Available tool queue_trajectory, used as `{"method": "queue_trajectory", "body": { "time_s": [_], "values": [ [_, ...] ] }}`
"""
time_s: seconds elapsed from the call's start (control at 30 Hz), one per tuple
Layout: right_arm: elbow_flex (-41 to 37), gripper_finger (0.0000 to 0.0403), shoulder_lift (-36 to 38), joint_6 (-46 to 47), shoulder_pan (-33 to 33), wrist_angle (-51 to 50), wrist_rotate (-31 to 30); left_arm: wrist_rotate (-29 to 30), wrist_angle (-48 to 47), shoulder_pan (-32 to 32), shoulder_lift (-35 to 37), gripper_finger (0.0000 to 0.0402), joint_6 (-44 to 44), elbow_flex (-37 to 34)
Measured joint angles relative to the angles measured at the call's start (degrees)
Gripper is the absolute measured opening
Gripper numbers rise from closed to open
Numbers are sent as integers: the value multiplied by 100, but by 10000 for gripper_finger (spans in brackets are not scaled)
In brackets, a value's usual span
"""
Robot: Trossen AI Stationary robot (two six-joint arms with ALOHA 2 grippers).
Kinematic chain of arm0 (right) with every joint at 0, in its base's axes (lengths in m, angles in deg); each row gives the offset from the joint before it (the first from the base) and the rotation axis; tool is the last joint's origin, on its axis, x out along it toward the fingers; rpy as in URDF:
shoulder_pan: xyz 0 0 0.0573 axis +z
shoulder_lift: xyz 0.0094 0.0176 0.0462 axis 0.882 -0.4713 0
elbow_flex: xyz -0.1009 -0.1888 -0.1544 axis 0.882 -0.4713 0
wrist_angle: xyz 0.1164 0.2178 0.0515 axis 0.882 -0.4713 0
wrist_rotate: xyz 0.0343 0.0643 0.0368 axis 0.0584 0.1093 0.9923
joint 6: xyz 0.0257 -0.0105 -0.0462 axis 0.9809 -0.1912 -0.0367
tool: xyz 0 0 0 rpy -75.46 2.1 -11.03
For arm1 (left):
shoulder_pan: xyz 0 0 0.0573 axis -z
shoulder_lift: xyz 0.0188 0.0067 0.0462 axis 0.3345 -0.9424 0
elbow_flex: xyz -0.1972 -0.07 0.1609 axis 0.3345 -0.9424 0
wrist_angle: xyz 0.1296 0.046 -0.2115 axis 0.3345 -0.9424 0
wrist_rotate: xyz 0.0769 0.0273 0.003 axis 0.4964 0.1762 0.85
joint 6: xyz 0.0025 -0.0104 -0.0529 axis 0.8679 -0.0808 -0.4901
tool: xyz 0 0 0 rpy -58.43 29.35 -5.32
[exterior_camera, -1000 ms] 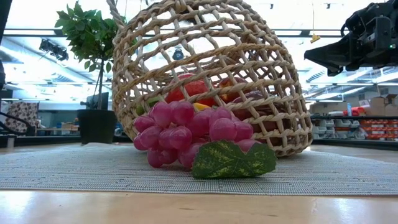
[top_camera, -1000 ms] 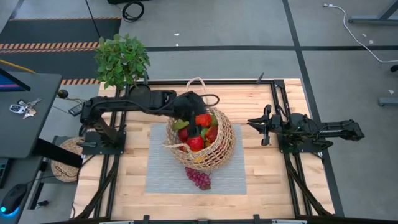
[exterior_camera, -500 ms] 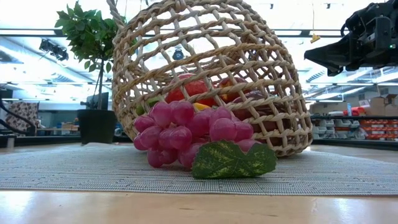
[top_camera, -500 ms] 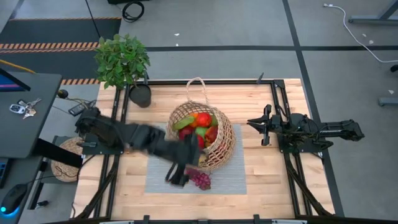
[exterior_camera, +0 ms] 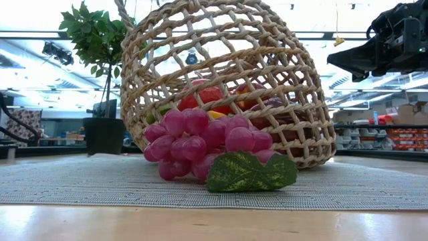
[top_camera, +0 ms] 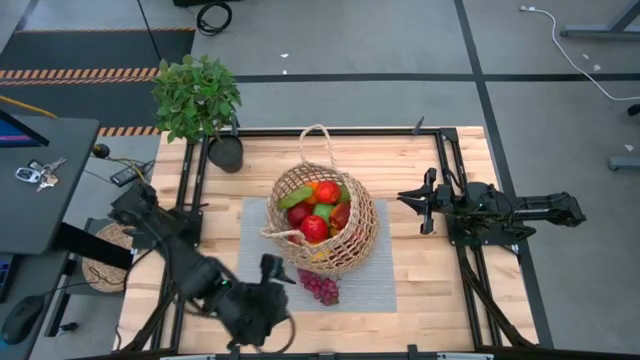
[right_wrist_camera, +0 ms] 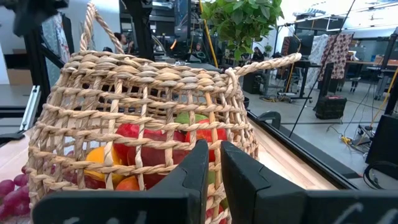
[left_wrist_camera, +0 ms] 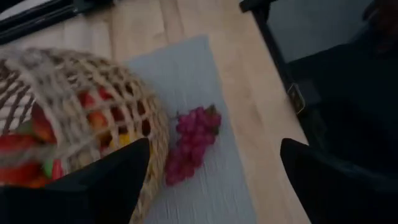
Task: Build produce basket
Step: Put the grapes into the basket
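The tan wicker basket (top_camera: 352, 240) lies tilted on its side wall on the grey mat (top_camera: 375, 290), its mouth turned up and toward the far left. It holds produce: red apples (top_camera: 315, 229), a red-orange piece (top_camera: 327, 192) and a green piece (top_camera: 296, 199). Purple grapes (top_camera: 320, 288) with a green leaf (exterior_camera: 251, 172) lie on the mat against the basket's near side. My left gripper (top_camera: 275, 272) hangs open and empty near the table's near edge, left of the grapes (left_wrist_camera: 193, 134). My right gripper (top_camera: 405, 198) waits, shut, to the right of the basket (right_wrist_camera: 124, 106).
A leafy potted plant (top_camera: 195, 95) in a black pot (top_camera: 226, 153) stands at the table's far left corner. Dark frame rails (top_camera: 450, 150) run along the table's left and right sides. Bare wood (top_camera: 420, 310) lies right of the mat.
My left gripper has left the basket's mouth and swung fast past the basket's left side toward the table's near edge. The basket, its produce and the grapes have stayed where they were.
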Motion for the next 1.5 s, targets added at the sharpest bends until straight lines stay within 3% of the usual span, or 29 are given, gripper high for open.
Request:
{"method": "queue_trajectory", "body": {
  "time_s": [0.13, 0.3, 0.4, 0.57, 0.77, 0.97, 1.27, 1.5],
  "values": [
    [0, 50, 0, 0, 0, 0, 0, 699, 40, 394, 245, 343, -472, -649],
    [0, 50, 0, 0, 0, 0, 0, 2050, 277, 755, 857, 304, -898, -1898],
    [0, 50, 0, 0, -1, 0, 0, 2431, 609, 773, 1360, 283, -989, -2704],
    [0, 50, 0, 0, 0, 0, 0, 2463, 1567, 464, 2313, 248, -667, -4010],
    [0, 50, 0, 0, 0, 0, 0, 2045, 2221, -148, 3559, 206, -542, -5361],
    [0, 50, 0, 0, 0, 0, 0, 1787, 2450, -533, 5019, 163, -577, -6189],
    [0, 50, 0, 0, 0, 0, 0, 2878, 3163, -602, 6880, 113, -585, -7281],
    [0, 50, 0, -1, 0, 0, 0, 2900, 3804, -618, 7786, 65, -546, -8179]
  ]
}}
